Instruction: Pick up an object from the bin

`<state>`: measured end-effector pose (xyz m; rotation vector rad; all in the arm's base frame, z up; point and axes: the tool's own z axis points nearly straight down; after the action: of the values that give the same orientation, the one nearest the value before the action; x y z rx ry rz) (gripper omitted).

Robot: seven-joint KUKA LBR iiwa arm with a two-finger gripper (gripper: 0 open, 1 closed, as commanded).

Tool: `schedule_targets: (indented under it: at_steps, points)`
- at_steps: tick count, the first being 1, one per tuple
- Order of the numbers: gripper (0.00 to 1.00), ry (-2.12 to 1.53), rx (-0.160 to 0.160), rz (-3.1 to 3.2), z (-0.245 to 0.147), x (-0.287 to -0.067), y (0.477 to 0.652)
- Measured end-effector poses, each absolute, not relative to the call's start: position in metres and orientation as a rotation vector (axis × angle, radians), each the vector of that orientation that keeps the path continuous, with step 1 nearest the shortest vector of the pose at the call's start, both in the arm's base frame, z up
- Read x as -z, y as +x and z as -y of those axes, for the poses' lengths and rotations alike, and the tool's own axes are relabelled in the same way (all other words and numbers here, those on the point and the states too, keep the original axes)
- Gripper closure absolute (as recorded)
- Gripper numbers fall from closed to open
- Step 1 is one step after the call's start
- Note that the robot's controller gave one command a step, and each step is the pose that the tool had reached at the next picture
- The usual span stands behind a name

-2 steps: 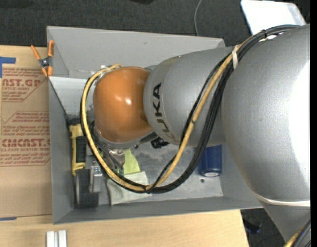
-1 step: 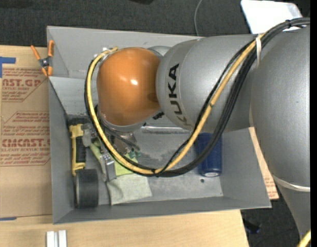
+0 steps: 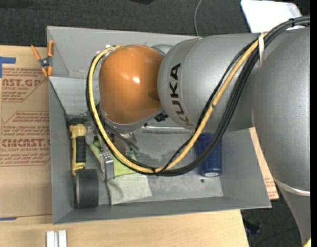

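At the left of the bin [image 3: 59, 148], the gripper [image 3: 108, 164] hangs beside a yellow-handled tool [image 3: 77, 151]; its opening cannot be told.

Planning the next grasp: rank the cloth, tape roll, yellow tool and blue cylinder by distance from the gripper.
1. Cloth, right beside the gripper.
2. Tape roll and yellow tool, view's left: too close to call.
3. Blue cylinder, far right.

The arm [image 3: 215, 81] extends from the right, its orange-covered wrist [image 3: 128, 84] pointing down.
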<state>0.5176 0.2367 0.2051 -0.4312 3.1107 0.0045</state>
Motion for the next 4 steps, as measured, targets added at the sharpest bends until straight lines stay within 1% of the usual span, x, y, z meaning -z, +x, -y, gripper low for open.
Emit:
schedule_targets:
  at_steps: [1, 2, 3, 4]
  points:
    - [0.0, -0.352, -0.006, -3.115, -0.239, -0.189, 0.532]
    - [0.0, -0.066, -0.009, -3.135, -0.221, -0.187, 0.52]
    - [0.0, 0.091, -0.008, -3.133, -0.225, -0.19, 0.527]
    - [0.0, -0.339, -0.007, -3.116, -0.217, -0.187, 0.526]
